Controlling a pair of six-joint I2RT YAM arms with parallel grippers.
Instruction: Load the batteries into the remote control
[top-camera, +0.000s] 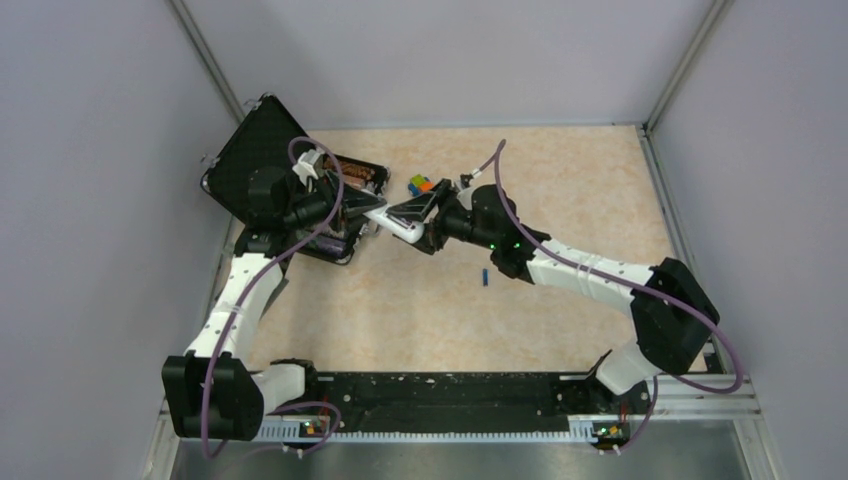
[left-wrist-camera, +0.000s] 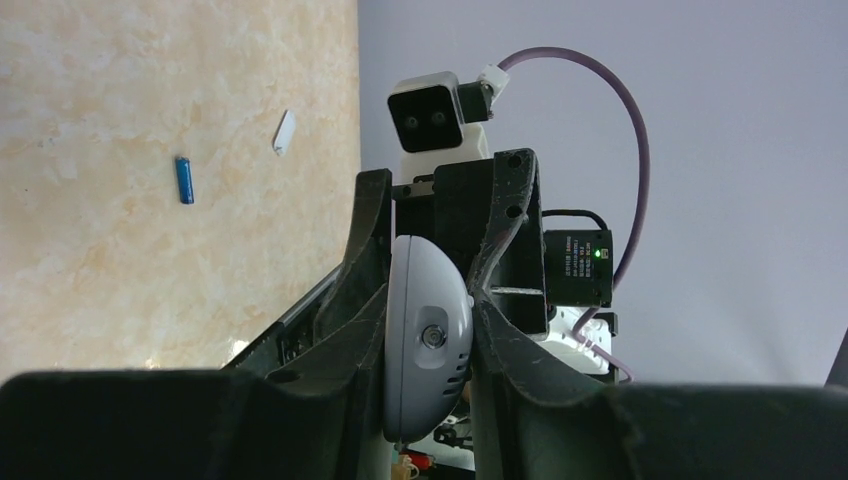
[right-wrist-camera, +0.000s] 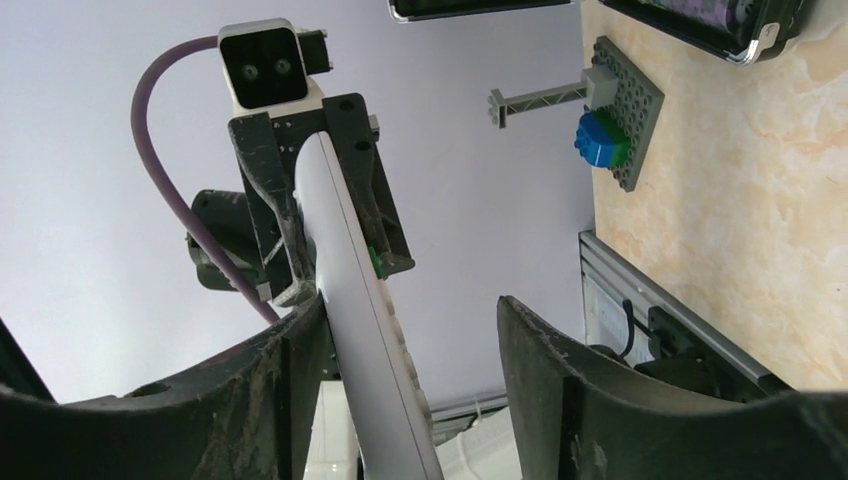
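Clamping the remote control, left gripper holds; right gripper stands open around it.

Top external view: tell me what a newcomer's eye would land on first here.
The two arms meet nose to nose over the far middle of the table, with the white remote control held in the air between them. The left gripper is clamped on it, while the right gripper stands open with the remote against one finger. A lone blue battery lies on the table beside the right arm.
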